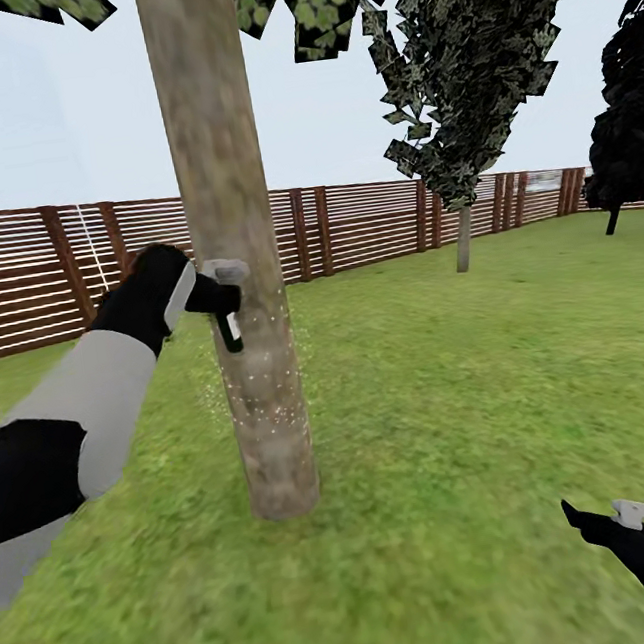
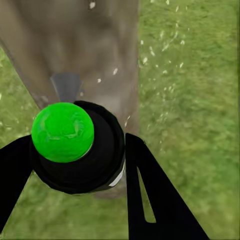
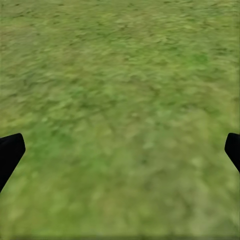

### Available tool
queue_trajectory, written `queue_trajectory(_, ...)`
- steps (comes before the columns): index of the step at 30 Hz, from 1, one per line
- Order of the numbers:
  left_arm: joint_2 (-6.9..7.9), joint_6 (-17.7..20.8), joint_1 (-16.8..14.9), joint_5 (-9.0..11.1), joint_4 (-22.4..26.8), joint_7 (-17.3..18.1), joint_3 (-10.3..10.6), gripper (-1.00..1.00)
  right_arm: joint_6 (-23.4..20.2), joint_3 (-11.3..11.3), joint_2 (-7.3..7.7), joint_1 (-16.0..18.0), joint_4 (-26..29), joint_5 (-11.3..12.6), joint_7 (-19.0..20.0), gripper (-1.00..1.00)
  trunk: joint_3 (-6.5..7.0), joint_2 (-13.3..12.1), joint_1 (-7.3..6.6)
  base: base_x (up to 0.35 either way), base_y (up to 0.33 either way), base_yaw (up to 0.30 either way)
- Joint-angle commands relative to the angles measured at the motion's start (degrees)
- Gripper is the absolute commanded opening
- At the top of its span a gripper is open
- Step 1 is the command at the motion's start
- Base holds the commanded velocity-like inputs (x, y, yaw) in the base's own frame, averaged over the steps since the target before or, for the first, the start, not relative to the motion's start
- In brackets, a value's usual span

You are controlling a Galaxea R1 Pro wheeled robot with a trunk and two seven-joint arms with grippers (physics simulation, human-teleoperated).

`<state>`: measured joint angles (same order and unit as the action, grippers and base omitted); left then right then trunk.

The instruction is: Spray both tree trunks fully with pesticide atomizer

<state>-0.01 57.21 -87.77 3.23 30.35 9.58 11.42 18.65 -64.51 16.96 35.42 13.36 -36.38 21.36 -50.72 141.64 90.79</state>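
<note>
A thick grey-brown tree trunk (image 1: 227, 223) rises from the grass right in front of me. My left gripper (image 1: 214, 297) is shut on the black pesticide atomizer (image 1: 230, 331) and holds it against the trunk's left side. Pale spray specks dot the bark (image 1: 260, 375) just below it. In the left wrist view the atomizer (image 2: 97, 162) shows a round green top (image 2: 62, 132) between the black fingers (image 2: 150, 195), its grey nozzle toward the trunk (image 2: 95, 45). A second tree (image 1: 464, 234) stands farther back on the right. My right gripper (image 1: 600, 518) hangs open low over the grass (image 3: 120, 100).
A brown slatted fence (image 1: 360, 222) runs along the back of the lawn. A near-black cypress (image 1: 627, 138) stands at the far right. Open grass (image 1: 445, 418) stretches between the near trunk and the farther tree.
</note>
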Motion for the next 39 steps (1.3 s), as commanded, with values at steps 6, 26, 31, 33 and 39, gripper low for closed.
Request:
queue_trajectory(6,-0.11,-0.1,-1.5,0.0,-4.0,0.0,0.1,-1.0,0.0,0.0,0.0,0.0,0.0,0.0,0.0,1.0,-0.01,0.0,0.01,0.0,0.0,0.068)
queue_trajectory(26,-0.24,-0.2,-1.4,0.0,-13.1,0.0,0.5,-1.0,0.0,0.0,0.0,0.0,0.0,0.1,0.0,1.0,-0.01,0.0,0.01,0.0,-0.19,0.122)
queue_trajectory(31,-0.25,-0.3,-1.4,0.0,-13.1,0.0,0.5,-1.0,0.0,0.0,0.0,0.0,0.0,0.0,0.0,1.0,-0.01,0.0,0.01,0.0,-0.322,0.253)
queue_trajectory(33,-0.25,-0.3,-1.4,0.0,-13.1,0.0,0.5,-1.0,0.0,0.0,0.0,0.0,0.0,0.0,0.0,1.0,-0.01,0.0,0.01,0.0,-0.324,0.255)
queue_trajectory(39,-0.33,-0.3,-1.4,0.0,-13.1,0.0,0.5,-1.0,0.0,0.0,0.0,0.0,0.0,0.1,0.0,1.0,-0.01,0.0,0.01,0.0,-0.325,0.256)
